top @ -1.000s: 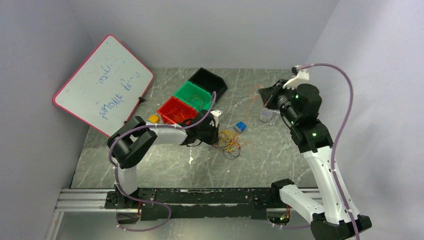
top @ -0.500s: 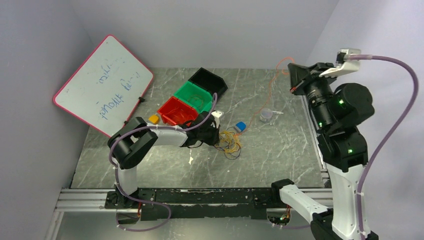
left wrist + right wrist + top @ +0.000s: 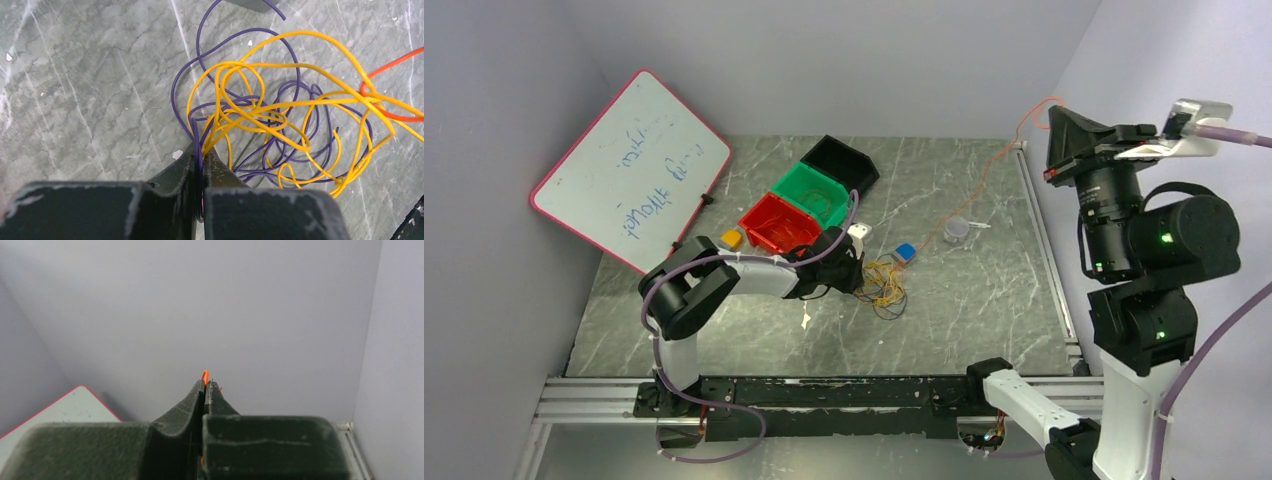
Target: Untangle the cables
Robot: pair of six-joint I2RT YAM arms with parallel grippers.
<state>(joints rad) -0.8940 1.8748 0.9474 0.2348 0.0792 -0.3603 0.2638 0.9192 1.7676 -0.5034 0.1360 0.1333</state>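
Orange cable (image 3: 984, 172) stretched longer and steeper than second ago: my right gripper (image 3: 1054, 120) has swung up and out past surface edge, clamped on cable's end. Far end still runs into clump (image 3: 882, 285) mid-surface (image 3: 984, 310), hooked round yellow cable (image 3: 320, 36). My left gripper (image 3: 201, 155) pinched tight on purple cable (image 3: 196, 132) at clump's near edge, anchoring it. Progress, my judgement: orange mostly drawn out, not yet free; yellow and purple still knotted together. Bins (image 3: 809, 195) just behind clump.
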